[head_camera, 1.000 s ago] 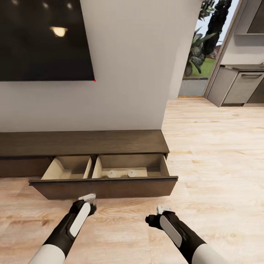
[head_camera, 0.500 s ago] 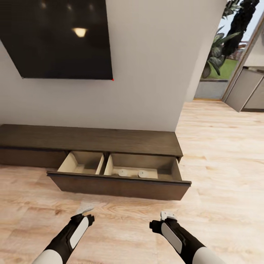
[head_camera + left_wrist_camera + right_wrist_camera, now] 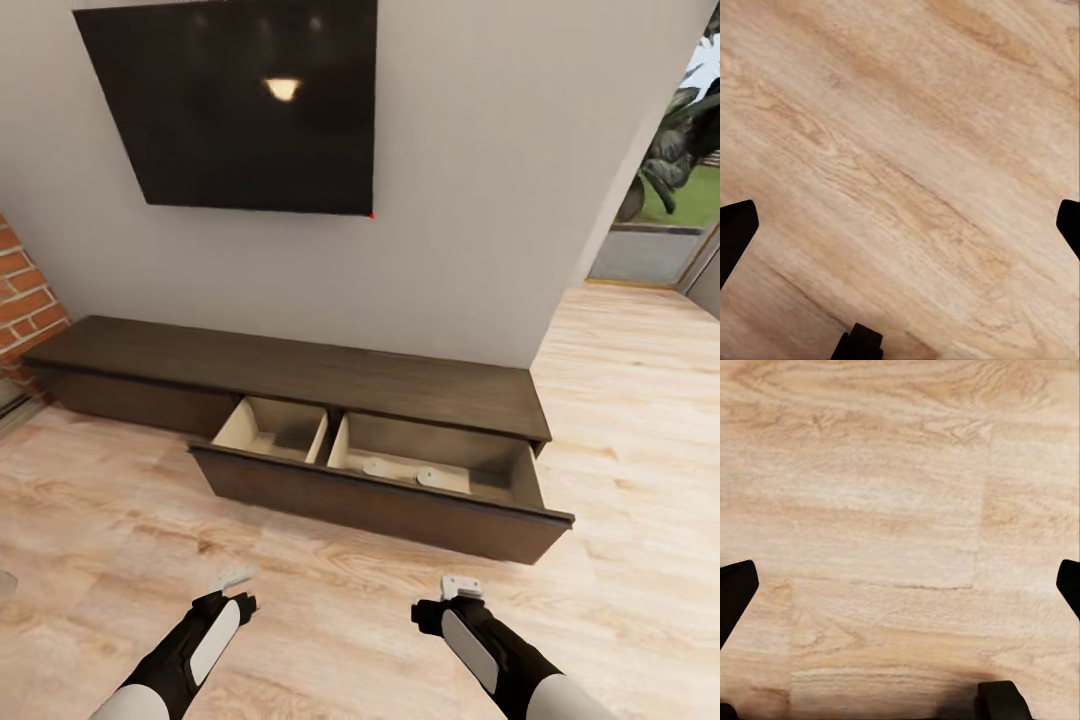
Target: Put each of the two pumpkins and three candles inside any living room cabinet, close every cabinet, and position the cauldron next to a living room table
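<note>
The long dark-brown cabinet (image 3: 300, 370) runs along the white wall, and its wide drawer (image 3: 400, 505) stands pulled out. Two pale round candles (image 3: 380, 466) (image 3: 433, 478) lie in the drawer's right compartment, while the left compartment (image 3: 272, 428) looks bare. My left gripper (image 3: 232, 579) and right gripper (image 3: 460, 587) hang low over the wood floor, well short of the drawer front. Each wrist view has dark fingers (image 3: 735, 232) (image 3: 735, 592) spread wide over bare planks with nothing between them. The pumpkins, the cauldron and the table are out of view.
A large black screen (image 3: 250, 100) hangs on the wall above the cabinet. A brick wall (image 3: 25, 300) stands at the far left. At the right a doorway (image 3: 670, 190) opens onto plants. Light wood floor (image 3: 330, 620) lies between me and the drawer.
The head view has swung left, so the cabinet and screen sit further right in the picture and the grey kitchen units have dropped out. Both arms keep their pose; the drawer stays open.
</note>
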{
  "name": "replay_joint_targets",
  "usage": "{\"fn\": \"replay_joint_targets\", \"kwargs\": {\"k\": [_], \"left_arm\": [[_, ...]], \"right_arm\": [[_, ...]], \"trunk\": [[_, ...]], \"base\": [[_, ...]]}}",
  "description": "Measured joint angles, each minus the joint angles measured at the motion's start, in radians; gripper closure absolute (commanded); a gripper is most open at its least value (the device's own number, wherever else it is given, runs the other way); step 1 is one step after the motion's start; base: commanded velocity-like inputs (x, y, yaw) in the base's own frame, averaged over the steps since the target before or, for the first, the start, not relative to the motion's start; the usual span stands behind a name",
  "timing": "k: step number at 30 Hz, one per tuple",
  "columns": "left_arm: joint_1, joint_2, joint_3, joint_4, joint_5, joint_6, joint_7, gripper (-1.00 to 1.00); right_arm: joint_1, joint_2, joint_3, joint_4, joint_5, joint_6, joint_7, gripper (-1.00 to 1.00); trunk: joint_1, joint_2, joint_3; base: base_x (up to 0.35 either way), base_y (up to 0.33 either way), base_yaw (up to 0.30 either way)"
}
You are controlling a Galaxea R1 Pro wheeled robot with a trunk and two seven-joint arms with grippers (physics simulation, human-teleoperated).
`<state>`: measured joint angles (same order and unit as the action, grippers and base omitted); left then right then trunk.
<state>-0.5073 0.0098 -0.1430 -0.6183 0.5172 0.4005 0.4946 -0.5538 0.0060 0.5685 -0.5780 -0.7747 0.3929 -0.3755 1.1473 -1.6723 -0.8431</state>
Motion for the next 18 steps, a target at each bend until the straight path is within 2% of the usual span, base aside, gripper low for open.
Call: {"fn": "replay_joint_targets", "kwargs": {"k": [4,9,12,18], "left_arm": [[0.0,0.0,0.0,0.0,0.0,0.0,0.0,-1.0],[0.0,0.001,0.001,0.001,0.0,0.0,0.0,-1.0],[0.0,0.001,0.001,0.002,0.0,0.0,-0.001,-1.0],[0.0,0.001,0.0,0.002,0.0,0.0,-0.001,-1.0]], "right_arm": [[0.0,0.005,0.0,0.023,0.005,-0.015,0.001,-1.0],[0.0,0.008,0.0,0.067,0.025,-0.069,0.01,-1.0],[0.0,0.009,0.0,0.075,0.049,-0.078,0.015,-1.0],[0.0,0.009,-0.001,0.076,0.056,-0.081,0.016,-1.0]], "trunk": [[0.0,0.0,-0.001],[0.0,0.0,-0.003],[0.0,0.0,-0.004],[0.0,0.0,-0.007]], "base": [[-0.117,0.198,0.291],[-0.022,0.202,0.291],[-0.004,0.242,0.291],[-0.001,0.271,0.291]]}}
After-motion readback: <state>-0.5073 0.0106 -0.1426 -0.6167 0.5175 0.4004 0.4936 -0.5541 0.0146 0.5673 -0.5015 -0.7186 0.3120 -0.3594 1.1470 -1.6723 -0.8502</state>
